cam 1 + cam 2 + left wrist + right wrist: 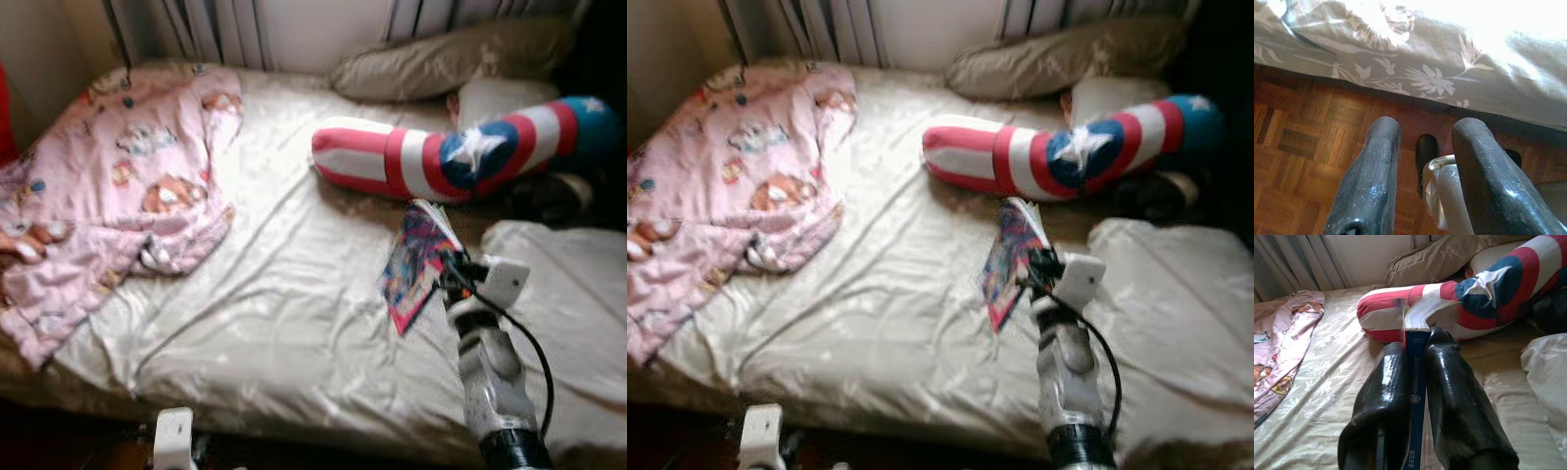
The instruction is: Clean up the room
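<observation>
**Book clamped by right gripper above bed**

Head views: the right gripper [453, 266] is seen clamping a book [416, 262], held above the bed [284, 323], ahead of its fingers.

Right wrist view: the spine is pinched lengthwise.

Left wrist view: the left gripper [1422, 161] is spread, idle, over the floor [1308, 142].

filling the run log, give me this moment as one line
right gripper: jaws shut on book, above bed | left gripper: open, idle over floor | pink blanket still on bed
</observation>
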Tool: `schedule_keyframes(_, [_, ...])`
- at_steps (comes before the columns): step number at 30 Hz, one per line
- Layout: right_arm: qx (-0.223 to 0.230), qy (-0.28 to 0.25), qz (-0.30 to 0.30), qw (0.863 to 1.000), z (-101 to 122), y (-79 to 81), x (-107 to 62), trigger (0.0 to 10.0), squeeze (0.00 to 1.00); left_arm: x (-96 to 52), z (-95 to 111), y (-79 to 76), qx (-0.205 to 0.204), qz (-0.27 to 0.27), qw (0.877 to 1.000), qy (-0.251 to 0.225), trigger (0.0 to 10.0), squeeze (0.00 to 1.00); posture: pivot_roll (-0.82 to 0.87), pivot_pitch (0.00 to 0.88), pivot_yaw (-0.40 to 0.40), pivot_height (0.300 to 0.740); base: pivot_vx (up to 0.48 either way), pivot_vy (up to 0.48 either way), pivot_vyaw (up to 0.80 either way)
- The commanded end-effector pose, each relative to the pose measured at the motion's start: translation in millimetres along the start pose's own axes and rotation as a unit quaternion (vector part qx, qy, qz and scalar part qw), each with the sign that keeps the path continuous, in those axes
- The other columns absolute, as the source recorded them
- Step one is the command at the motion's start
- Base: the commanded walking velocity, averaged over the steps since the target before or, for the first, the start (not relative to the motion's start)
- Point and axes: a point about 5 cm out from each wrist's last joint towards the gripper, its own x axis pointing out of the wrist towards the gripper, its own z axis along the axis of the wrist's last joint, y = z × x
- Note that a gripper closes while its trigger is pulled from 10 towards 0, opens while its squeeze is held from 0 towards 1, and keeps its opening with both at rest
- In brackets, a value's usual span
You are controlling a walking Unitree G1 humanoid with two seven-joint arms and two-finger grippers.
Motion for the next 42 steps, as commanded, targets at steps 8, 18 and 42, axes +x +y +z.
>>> schedule_keyframes(8, [-0.004,-0.017,0.003,1.000,5.8,2.3,2.8,10.0,0.00,-2.8,-7.7,5.0,-0.008,0.007,1.000,0.015,10.0,0.00,0.08,0.132,-0.063,0.740,0.000,0.000,0.00])
schedule_keyframes(18, [-0.006,-0.003,-0.003,1.000,2.6,0.2,2.8,10.0,0.00,-3.3,-9.0,4.4,-0.008,0.006,1.000,0.016,10.0,0.00,0.08,0.144,-0.066,0.740,0.000,0.000,-0.06])
schedule_keyframes(42, [-0.011,-0.004,0.004,1.000,1.5,1.9,4.2,10.0,0.00,-3.0,-7.7,3.7,-0.007,0.008,1.000,0.012,10.0,0.00,0.07,0.152,-0.069,0.740,0.000,-0.102,-0.43])
